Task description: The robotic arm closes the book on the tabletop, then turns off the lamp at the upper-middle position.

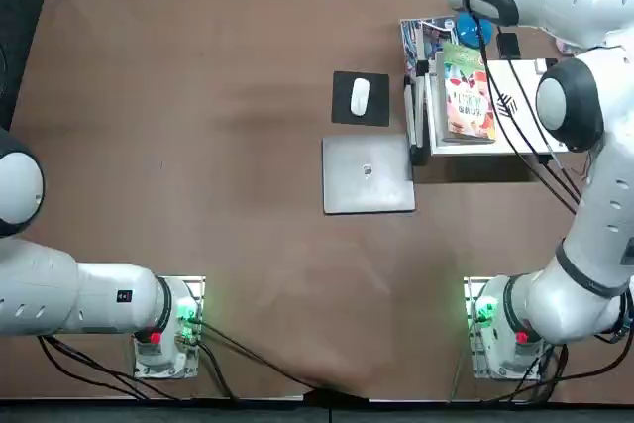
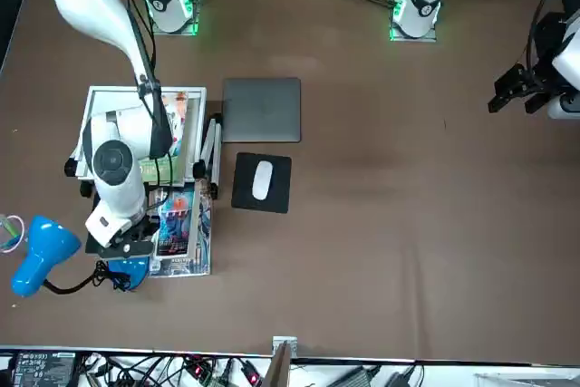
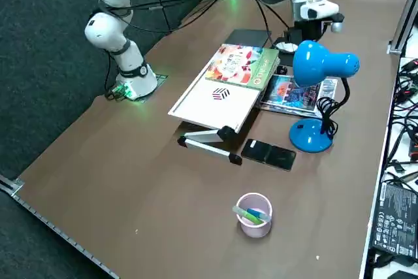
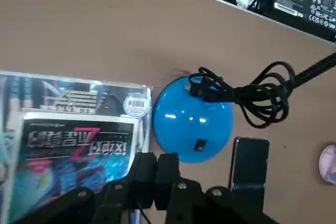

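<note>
The book (image 3: 243,65) lies closed, green cover up, on the sloping white stand (image 3: 219,102) on the brown tabletop (image 1: 198,146). The lamp has a round blue base (image 4: 191,119) with a small dark switch (image 4: 199,145), a coiled black neck and a blue head (image 3: 320,63). My right gripper (image 4: 157,169) hangs just above the near edge of the lamp base, between it and the blue-and-red magazine (image 4: 68,129). Its fingers are shut together and hold nothing. From the front, the gripper (image 2: 122,246) hides part of the base (image 2: 127,271).
A black phone (image 3: 269,155) lies beside the lamp base, and a pink cup (image 3: 253,213) with pens stands nearer the table's right edge. A grey laptop (image 1: 368,173) and a white mouse (image 1: 360,96) on a black pad sit left of the stand.
</note>
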